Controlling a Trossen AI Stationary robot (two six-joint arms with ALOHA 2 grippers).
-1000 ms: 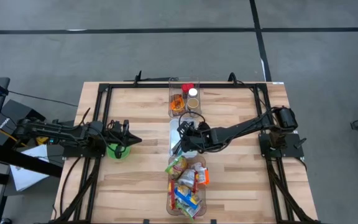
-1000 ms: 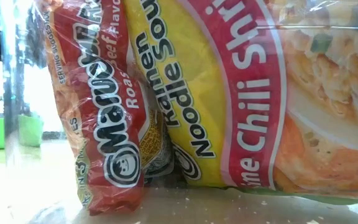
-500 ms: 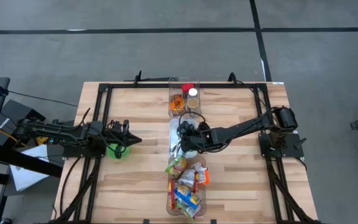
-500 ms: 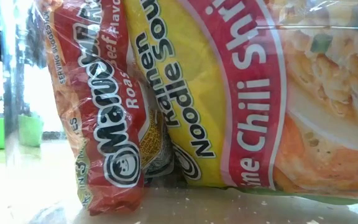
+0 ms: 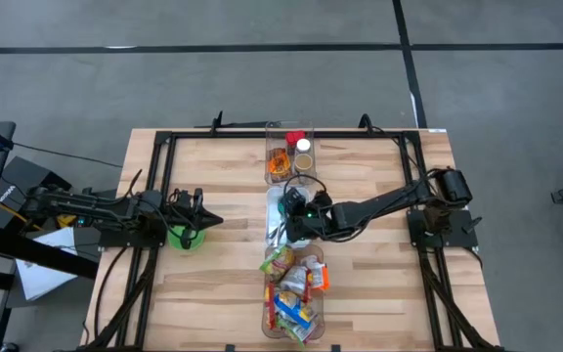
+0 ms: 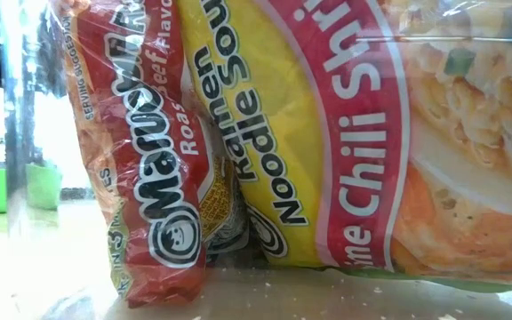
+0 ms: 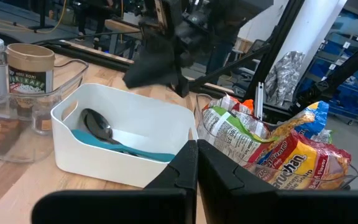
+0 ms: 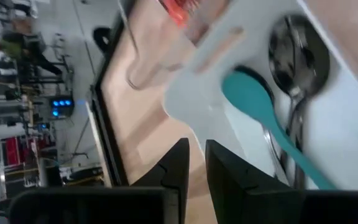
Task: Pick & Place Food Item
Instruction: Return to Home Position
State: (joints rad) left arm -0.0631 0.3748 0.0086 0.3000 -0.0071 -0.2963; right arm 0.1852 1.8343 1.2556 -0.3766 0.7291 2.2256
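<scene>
I am watching the right hand (image 8: 196, 144) hanging over the white bin (image 7: 104, 163) in the middle of the desk (image 5: 223, 284), with the right arm reaching in from its own side. Its fingers are standing a little apart with nothing between them. The silver spoon (image 7: 97, 124) is lying inside the white bin, below the hand and clear of both fingers, its bowl resting near one end wall. A teal spoon (image 8: 253, 102) is lying just beside it in the same bin, and their handles are running close together along the floor of the bin. Through the left wrist camera I am seeing the right hand as a dark shape above the far rim of the bin, not touching it. The left hand (image 7: 195, 146) is waiting well apart at the left side of the desk, pointing toward the bin, its fingers pressed together on nothing, and a green object (image 5: 184, 238) is sitting on the desk just beside it. On one side of the white bin, at the far edge of the desk, the top transparent bin (image 5: 274, 147) is holding seasoning bottles (image 7: 28, 73). On the other side, ramen packets (image 6: 345, 133) are filling the near clear bin and blocking most of the low camera.
</scene>
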